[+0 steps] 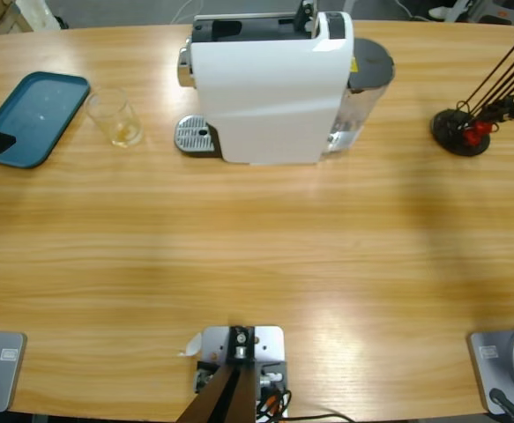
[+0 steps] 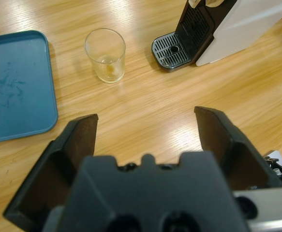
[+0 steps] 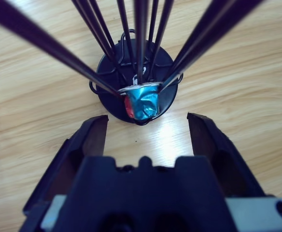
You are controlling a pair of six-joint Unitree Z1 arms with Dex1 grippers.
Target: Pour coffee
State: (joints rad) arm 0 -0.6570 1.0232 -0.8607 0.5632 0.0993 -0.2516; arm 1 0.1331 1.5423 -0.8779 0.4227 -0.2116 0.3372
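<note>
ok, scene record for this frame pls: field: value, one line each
glass: clear tumbler, upright on table, between tray and machine, apart from both
coffee: shallow amber layer in tumbler
tray: teal tray, nothing on it
machine: white coffee machine, nothing on its drip grate
capsule stand: black wire rack, holds a blue and red capsule
left gripper: jaws open, short of tumbler
right gripper: jaws open, facing rack

Robot lab bench, long wooden table (image 1: pixel 257 256), white coffee machine (image 1: pixel 270 88) (staged test setup), teal tray (image 1: pixel 32 119)
</note>
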